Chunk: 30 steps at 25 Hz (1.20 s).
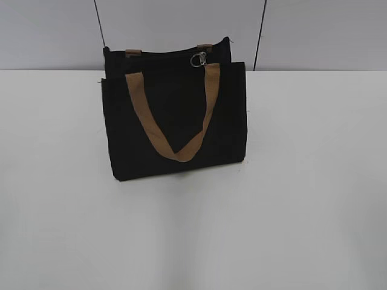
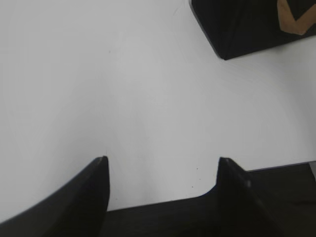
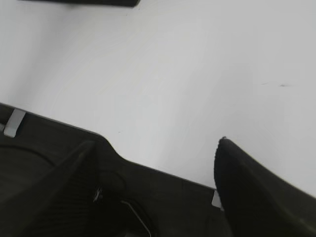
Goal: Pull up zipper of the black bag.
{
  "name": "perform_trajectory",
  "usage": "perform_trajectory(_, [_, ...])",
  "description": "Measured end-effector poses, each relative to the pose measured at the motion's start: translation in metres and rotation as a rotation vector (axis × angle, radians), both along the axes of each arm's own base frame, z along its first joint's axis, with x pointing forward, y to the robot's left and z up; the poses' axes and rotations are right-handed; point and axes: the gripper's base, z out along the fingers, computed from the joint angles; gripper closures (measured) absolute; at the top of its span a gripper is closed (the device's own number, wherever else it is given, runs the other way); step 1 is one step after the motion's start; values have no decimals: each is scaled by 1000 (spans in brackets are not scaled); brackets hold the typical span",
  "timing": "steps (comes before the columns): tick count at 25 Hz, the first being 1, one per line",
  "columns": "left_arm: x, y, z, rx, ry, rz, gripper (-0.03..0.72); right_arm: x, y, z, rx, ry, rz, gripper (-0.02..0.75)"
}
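Observation:
The black bag stands upright on the white table, with a tan strap handle hanging in a V over its front. The zipper, a small silver slider with a ring pull, sits on the top edge towards the right end. A bag corner shows at the top right of the left wrist view and a sliver at the top of the right wrist view. My left gripper is open and empty over bare table, well short of the bag. My right gripper is open and empty too. Neither gripper shows in the exterior view.
The white table stretches all round the bag. A grey wall with two dark cables stands behind the table's far edge.

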Motion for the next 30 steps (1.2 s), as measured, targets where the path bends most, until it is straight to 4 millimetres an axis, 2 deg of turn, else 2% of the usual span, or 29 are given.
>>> perform_trajectory(4, [-16,6,-8,-9,-77,-15,181,-29,-15,-20,15,-110,-69,183])
perform_trajectory(8, [-28,10,-15,-9,-160,-37,181,-43,-24,-40,15,-182,-109,183])
perform_trajectory(11, [-35,12,-15,-26,-220,-40,181,-44,-27,-50,0,-197,-120,183])
perform_trajectory(16, [-30,10,-17,-37,-265,-45,181,-36,-26,-52,-2,-256,-129,183])
perform_trajectory(30, [-26,9,-19,-38,-269,-46,183,-35,-26,-52,-2,-269,-129,183])
